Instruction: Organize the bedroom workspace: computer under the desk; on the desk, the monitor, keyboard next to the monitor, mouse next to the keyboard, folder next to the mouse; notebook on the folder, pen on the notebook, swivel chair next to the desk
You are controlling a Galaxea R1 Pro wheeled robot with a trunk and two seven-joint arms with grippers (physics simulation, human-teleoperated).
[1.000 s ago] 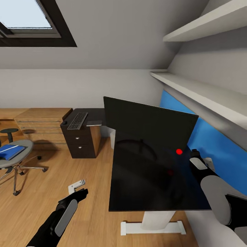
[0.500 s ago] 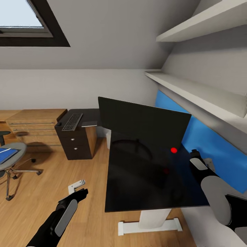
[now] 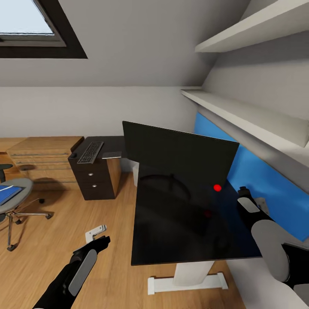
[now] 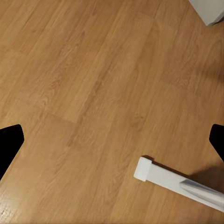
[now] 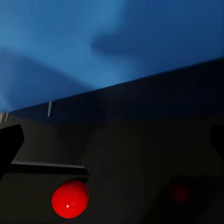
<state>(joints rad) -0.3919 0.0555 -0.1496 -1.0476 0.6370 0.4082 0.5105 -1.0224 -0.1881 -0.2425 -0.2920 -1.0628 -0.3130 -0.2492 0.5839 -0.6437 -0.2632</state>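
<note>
The wide black monitor [image 3: 180,152] stands on the glossy black desk [image 3: 171,240], a small red ball lying near its lower right corner. My right gripper [image 3: 243,191] hovers open over the desk's right side, near the blue back panel [image 3: 257,171]; in the right wrist view my right gripper [image 5: 112,140] faces the red ball [image 5: 70,198]. My left gripper [image 3: 98,237] hangs open over the wood floor left of the desk. The keyboard [image 3: 90,152] lies on a dark drawer cabinet [image 3: 96,178]. At far left the blue folder [image 3: 6,194] rests on the swivel chair [image 3: 17,189]. A pale computer [image 3: 135,172] shows under the desk.
Low light-wood cabinets [image 3: 43,159] line the back wall. White shelves [image 3: 240,116] jut out above the desk's right side. The desk's white foot [image 3: 184,281] sits on the floor, and my left gripper [image 4: 112,140] points down near the foot [image 4: 177,182]. Wood floor [image 3: 64,231] stretches between chair and desk.
The whole picture slid left from a second ago, so the camera turned right. Since half a second ago nothing has shifted. Both arms keep their pose.
</note>
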